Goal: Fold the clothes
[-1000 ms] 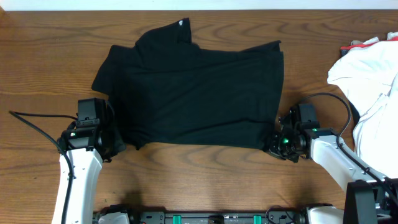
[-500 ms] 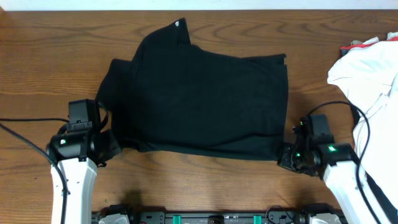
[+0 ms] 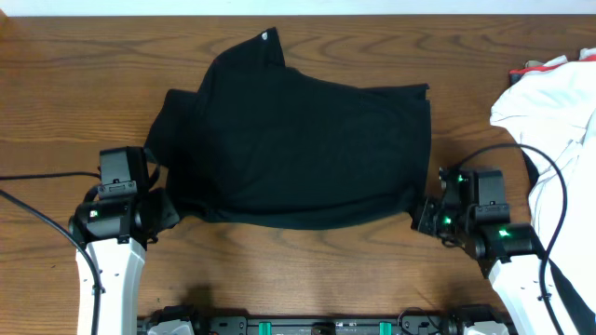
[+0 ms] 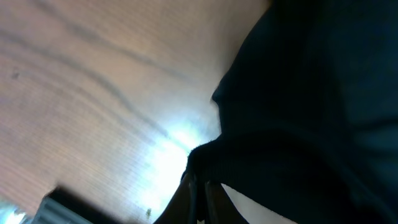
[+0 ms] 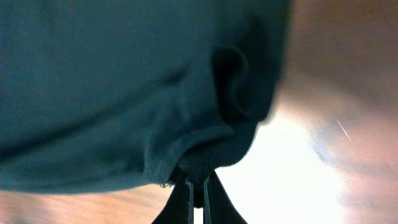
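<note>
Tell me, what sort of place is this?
Likely a robotics lab workbench: the left gripper and right gripper pinch a black fabric shirt on a brown wooden table, a heap of white cloth nearby.

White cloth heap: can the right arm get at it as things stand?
Probably not yet. The right gripper is shut on a near corner of the black shirt, so it would have to let go first. Otherwise the way looks free: the white cloth heap lies beside that arm.

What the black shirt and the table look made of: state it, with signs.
The black shirt: soft matte fabric, likely knit; it drapes, wrinkles and bunches at its near corners. The table: wood or wood-look laminate, smooth, slightly glossy; brown grain lines, glare in wrist views.
</note>
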